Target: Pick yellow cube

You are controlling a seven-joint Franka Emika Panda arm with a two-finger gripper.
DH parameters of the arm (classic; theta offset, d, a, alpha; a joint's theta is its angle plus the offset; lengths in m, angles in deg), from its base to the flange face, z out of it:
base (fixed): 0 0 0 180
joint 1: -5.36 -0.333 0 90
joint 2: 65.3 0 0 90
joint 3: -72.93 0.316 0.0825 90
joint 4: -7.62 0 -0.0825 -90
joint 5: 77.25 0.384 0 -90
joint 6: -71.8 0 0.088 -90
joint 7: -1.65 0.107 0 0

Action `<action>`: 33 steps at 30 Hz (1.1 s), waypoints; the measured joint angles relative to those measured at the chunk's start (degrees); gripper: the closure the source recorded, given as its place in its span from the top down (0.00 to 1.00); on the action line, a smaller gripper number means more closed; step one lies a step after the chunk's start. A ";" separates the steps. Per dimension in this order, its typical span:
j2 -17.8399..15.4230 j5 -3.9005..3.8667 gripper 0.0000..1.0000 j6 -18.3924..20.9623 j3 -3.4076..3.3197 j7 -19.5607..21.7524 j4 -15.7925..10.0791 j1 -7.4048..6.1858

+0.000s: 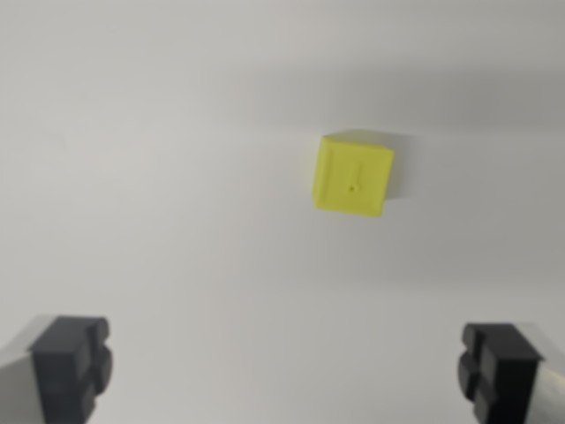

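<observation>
Wrist camera looking down on a plain white table (159, 177). Yellow cube (353, 175) sits alone, above centre and toward the wrist view's right. Gripper (284, 371) has its two dark fingertips (71, 364) wide apart at the bottom corners, holding nothing. Approach step, apparently: next the arm likely must shift forward and rightward, centre the cube, then descend.

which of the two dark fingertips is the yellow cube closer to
The fingertip at the wrist view's right; the yellow cube sits right of centre, farther from the left fingertip.
</observation>
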 joint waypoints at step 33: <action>6.41 0.82 1.00 -9.37 0.00 -0.63 -3.86 1.95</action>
